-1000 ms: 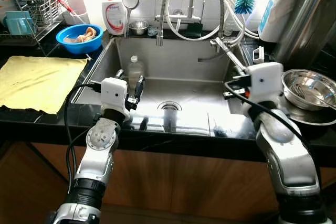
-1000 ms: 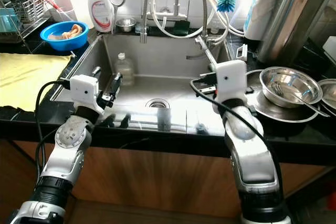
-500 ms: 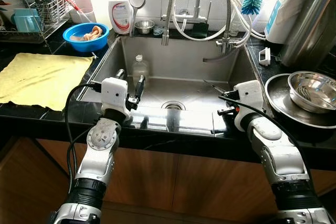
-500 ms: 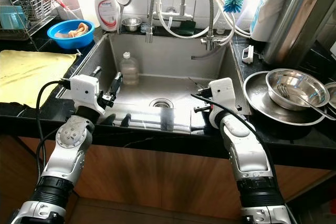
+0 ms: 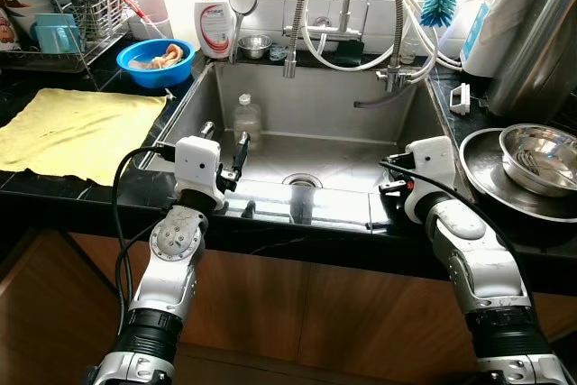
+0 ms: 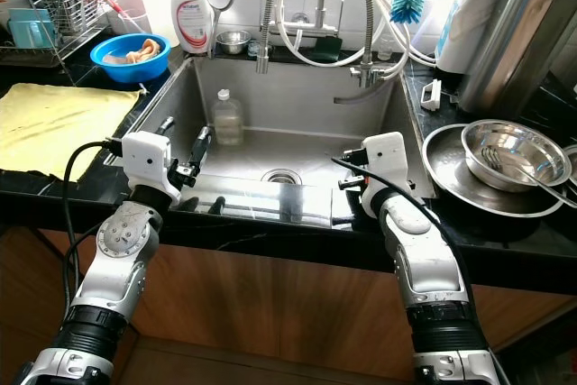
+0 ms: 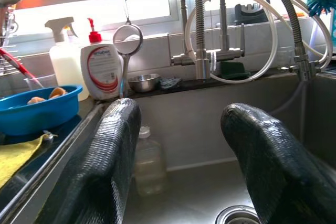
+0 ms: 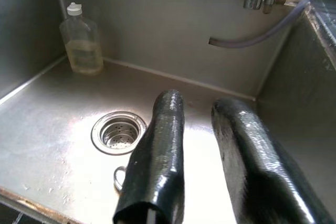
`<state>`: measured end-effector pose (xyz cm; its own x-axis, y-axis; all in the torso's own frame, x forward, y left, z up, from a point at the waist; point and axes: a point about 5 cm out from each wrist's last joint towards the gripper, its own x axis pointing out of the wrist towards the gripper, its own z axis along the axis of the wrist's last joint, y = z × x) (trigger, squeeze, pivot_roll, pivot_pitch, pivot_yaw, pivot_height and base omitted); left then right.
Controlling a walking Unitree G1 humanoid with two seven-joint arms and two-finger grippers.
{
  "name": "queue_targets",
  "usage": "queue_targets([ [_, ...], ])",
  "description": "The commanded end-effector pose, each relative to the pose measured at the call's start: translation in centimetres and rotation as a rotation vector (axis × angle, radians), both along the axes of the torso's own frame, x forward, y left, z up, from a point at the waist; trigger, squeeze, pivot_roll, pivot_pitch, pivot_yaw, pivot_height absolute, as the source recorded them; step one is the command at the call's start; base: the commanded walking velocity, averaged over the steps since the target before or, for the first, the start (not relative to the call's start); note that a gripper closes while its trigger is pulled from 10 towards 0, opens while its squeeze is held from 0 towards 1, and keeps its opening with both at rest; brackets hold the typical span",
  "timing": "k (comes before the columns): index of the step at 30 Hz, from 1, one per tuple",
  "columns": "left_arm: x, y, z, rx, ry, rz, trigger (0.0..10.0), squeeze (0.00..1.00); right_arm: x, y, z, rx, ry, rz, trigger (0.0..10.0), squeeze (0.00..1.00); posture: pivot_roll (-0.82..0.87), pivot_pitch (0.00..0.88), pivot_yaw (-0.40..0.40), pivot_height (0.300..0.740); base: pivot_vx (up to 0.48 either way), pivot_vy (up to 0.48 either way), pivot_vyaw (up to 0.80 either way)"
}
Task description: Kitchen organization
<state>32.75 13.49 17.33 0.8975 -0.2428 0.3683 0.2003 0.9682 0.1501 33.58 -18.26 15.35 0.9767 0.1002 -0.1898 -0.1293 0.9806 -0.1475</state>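
Sink (image 5: 361, 164) takes up the middle of the counter, stainless, with a small clear bottle (image 5: 245, 118) of yellowish liquid standing upright in its far left corner and the round drain (image 5: 302, 180) further right and nearer, closer to the middle. Rest of the basin looks bare except for a metal thing with a ring-shaped end near the right gripper, and a bit wet.

Containers around it: blue bowl (image 5: 155, 61) on the far left counter with something pale orange in it, a white soap bottle with a red pump (image 5: 215, 17) just right of that, a tiny steel cup (image 5: 255, 44) on the back ledge, and a dish rack (image 5: 72, 2) stuffed with utensils. On the right counter a steel bowl (image 5: 541, 157) sits in a wider steel dish, a utensil resting in it. Yellow cloth (image 5: 77, 129) is spread flat on the left counter.

Left gripper (image 7: 181, 145) hovers over the near left rim, fingers spread wide apart, holding nothing, pointing toward the bottle. Right gripper (image 8: 199, 129) sits over the near right part of the basin, fingers parted with a narrow gap, nothing held, drain just beyond it.
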Motion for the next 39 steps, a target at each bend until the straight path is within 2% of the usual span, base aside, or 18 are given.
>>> queue_targets([
  [1,-0.2,0.0,0.3,0.020,-0.017,-0.002,10.0,0.00,0.1,-0.2,1.7,-0.034,-0.102,-0.031,10.0,0.99,-0.01,0.000,-0.010,0.740,0.000,0.000,0.00],
  [2,-0.1,0.1,0.3,0.021,-0.017,-0.002,10.0,0.00,-0.1,-0.5,2.8,-0.057,-0.174,-0.075,10.0,0.00,-0.01,0.000,-0.011,0.740,0.000,0.000,0.00],
  [5,0.0,0.2,0.4,0.022,-0.019,0.001,10.0,0.00,-0.8,-1.3,4.7,-0.067,-0.282,-0.167,10.0,0.00,-0.01,0.000,-0.009,0.740,0.000,0.000,0.00],
  [6,0.1,0.3,0.4,0.023,-0.019,0.003,10.0,0.00,-1.6,-2.1,5.9,-0.111,-0.351,-0.227,10.0,0.00,-0.01,0.000,-0.005,0.740,0.000,0.000,0.00],
  [9,0.1,0.3,0.4,0.024,-0.017,0.003,10.0,0.00,-2.5,-3.0,6.7,-0.114,-0.395,-0.287,10.0,0.00,-0.02,0.000,0.001,0.740,0.000,0.000,0.00],
  [10,0.0,0.3,0.3,0.026,-0.014,0.001,10.0,0.00,-3.4,-4.0,7.1,-0.124,-0.417,-0.348,10.0,0.00,-0.02,0.000,0.003,0.740,0.000,0.000,0.00],
  [17,0.1,0.3,0.4,0.025,-0.014,-0.002,10.0,0.00,-6.9,-8.9,8.2,-0.215,-0.421,-0.580,10.0,0.00,-0.03,0.000,0.008,0.740,0.000,0.000,0.00],
  [21,0.2,0.3,0.4,0.025,-0.013,-0.003,10.0,0.00,-8.1,-10.3,8.3,-0.243,-0.396,-0.650,10.0,0.00,-0.04,0.000,0.012,0.740,0.000,0.000,0.00],
  [22,0.2,0.3,0.4,0.026,-0.013,-0.005,10.0,0.00,-8.8,-11.2,8.1,-0.242,-0.377,-0.693,10.0,0.38,-0.04,0.000,0.013,0.740,0.000,0.000,0.00],
  [24,0.3,0.2,0.5,0.027,-0.013,-0.008,10.0,0.00,-9.6,-12.0,7.9,-0.237,-0.358,-0.735,10.0,0.38,-0.04,0.000,0.013,0.740,0.000,0.000,0.00],
  [25,0.3,0.2,0.4,0.027,-0.012,-0.009,10.0,0.00,-9.9,-12.3,7.7,-0.212,-0.353,-0.768,10.0,1.00,-0.04,0.000,0.016,0.740,0.000,0.000,0.00],
  [26,0.3,0.1,0.4,0.028,-0.011,-0.013,10.0,0.00,-10.4,-12.4,7.2,-0.168,-0.339,-0.809,10.0,1.00,-0.04,0.000,0.016,0.740,0.000,0.000,0.00],
  [31,0.2,0.0,0.4,0.029,-0.011,-0.014,10.0,0.00,-10.5,-12.4,7.1,-0.164,-0.335,-0.809,10.0,1.00,-0.04,0.000,0.016,0.740,0.000,0.000,0.00],
  [34,0.2,0.0,0.4,0.031,-0.011,-0.016,10.0,0.00,-10.5,-12.4,5.8,-0.136,-0.250,-0.831,10.0,1.00,-0.03,0.000,0.013,0.740,0.000,0.000,0.00],
  [35,0.2,0.0,0.4,0.032,-0.011,-0.016,10.0,0.00,-10.5,-12.3,5.4,-0.122,-0.231,-0.831,10.0,0.25,-0.03,0.000,0.012,0.740,0.000,0.000,0.00],
  [36,0.2,0.0,0.4,0.032,-0.011,-0.016,10.0,0.00,-10.5,-12.3,5.4,-0.122,-0.231,-0.831,10.0,0.25,-0.03,0.000,0.012,0.740,0.000,0.000,0.00],
  [37,0.1,0.2,0.4,0.035,-0.011,-0.013,10.0,0.00,-10.3,-12.2,5.1,-0.111,-0.220,-0.828,10.0,0.00,-0.03,0.000,0.011,0.740,0.000,0.000,0.00],
  [39,0.1,0.2,0.4,0.035,-0.011,-0.013,10.0,0.00,-10.3,-12.2,5.1,-0.111,-0.220,-0.828,10.0,0.00,-0.03,0.000,0.011,0.740,0.000,0.000,0.00],
])
